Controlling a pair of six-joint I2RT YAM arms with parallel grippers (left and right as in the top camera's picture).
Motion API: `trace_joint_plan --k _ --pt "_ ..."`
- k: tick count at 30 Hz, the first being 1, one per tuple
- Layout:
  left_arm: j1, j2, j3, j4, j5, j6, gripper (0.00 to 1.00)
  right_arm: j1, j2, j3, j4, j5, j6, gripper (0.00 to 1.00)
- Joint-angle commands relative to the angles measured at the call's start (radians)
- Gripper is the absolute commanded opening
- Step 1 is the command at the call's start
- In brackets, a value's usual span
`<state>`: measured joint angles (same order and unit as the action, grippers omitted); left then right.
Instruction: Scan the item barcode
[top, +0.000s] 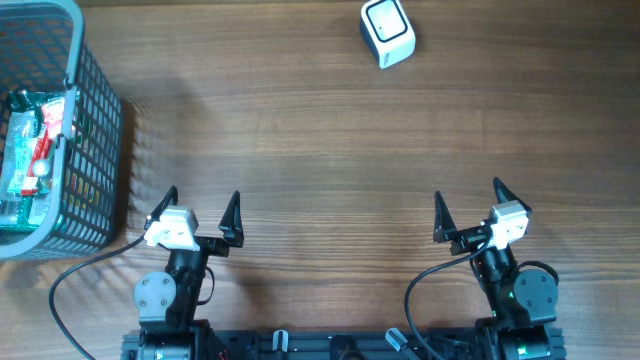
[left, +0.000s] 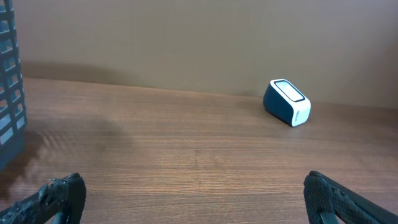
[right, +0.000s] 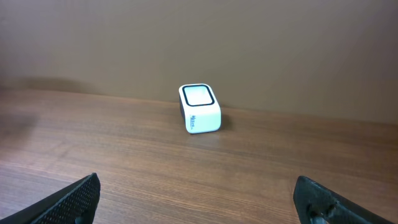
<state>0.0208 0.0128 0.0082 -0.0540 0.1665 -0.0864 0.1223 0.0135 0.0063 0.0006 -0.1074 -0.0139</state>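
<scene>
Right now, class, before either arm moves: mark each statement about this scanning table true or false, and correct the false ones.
1. The barcode scanner stands on the table, outside the basket. True.
2. The left gripper is shut on a packet. False: it is open and holds nothing.
3. The packaged items lie inside the basket. True.
4. The right gripper is touching the scanner. False: it is open and well short of the scanner, with bare table between them.
</scene>
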Motion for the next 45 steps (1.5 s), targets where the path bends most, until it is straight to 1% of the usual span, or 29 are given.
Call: trace_joint_plan --k 1,8,10,12,14,17,19,21,25,28,31,34,35,37,41,42,45 --pt "0.003 -0.008 -0.002 -0.006 0.023 0.019 1.00 -0.002 -0.002 -0.001 0.005 0.003 -0.012 1.00" --pt "0.003 -0.008 -0.002 -0.005 0.021 0.021 1.00 -0.002 -0.002 -0.001 0.005 0.003 -0.011 1.00" --pt "0.003 -0.008 -0.002 0.042 -0.001 0.027 1.00 -0.002 -0.002 -0.001 0.005 0.003 -0.012 1.00" --pt "0.003 -0.008 -0.001 0.068 0.027 0.027 1.00 -0.002 -0.002 -0.001 0.005 0.003 -0.012 1.00" --pt "0.003 -0.008 0.037 0.064 0.061 0.027 1.00 -0.002 -0.002 -0.001 0.005 0.003 -0.012 1.00" --pt "0.004 0.015 0.181 -0.028 0.059 0.027 1.00 -0.002 -0.002 -0.001 0.005 0.003 -0.011 1.00" --pt "0.004 0.074 0.337 -0.134 0.057 0.027 1.00 -0.002 -0.002 -0.001 0.005 0.003 -0.011 1.00" --pt "0.004 0.178 0.521 -0.269 0.058 0.027 1.00 -0.002 -0.002 -0.001 0.005 0.003 -0.012 1.00" --pt "0.004 0.524 1.027 -0.682 0.042 0.031 1.00 -0.002 -0.002 -0.001 0.005 0.003 -0.012 1.00" --pt "0.004 0.801 1.404 -1.017 -0.030 0.031 1.00 -0.002 -0.002 -0.001 0.005 0.003 -0.012 1.00" --pt "0.004 1.052 1.737 -1.252 -0.106 0.031 1.00 -0.002 -0.002 -0.001 0.005 0.003 -0.012 1.00" --pt "0.004 1.202 1.904 -1.277 -0.113 0.031 1.00 -0.002 -0.002 -0.001 0.005 0.003 -0.012 1.00" --pt "0.004 1.232 1.928 -1.269 -0.117 0.031 1.00 -0.002 -0.002 -0.001 0.005 0.003 -0.012 1.00" --pt "0.004 1.272 1.938 -1.204 -0.156 0.031 1.00 -0.002 -0.002 -0.001 0.005 0.003 -0.012 1.00" --pt "0.004 1.328 1.938 -1.022 -0.307 0.031 1.00 -0.002 -0.002 -0.001 0.005 0.003 -0.012 1.00" --pt "0.009 1.336 1.938 -0.975 -0.369 0.031 1.00 -0.002 -0.002 -0.001 0.005 0.003 -0.012 1.00" --pt "0.043 1.335 1.938 -0.924 -0.461 0.031 1.00 -0.002 -0.002 -0.001 0.005 0.003 -0.012 1.00"
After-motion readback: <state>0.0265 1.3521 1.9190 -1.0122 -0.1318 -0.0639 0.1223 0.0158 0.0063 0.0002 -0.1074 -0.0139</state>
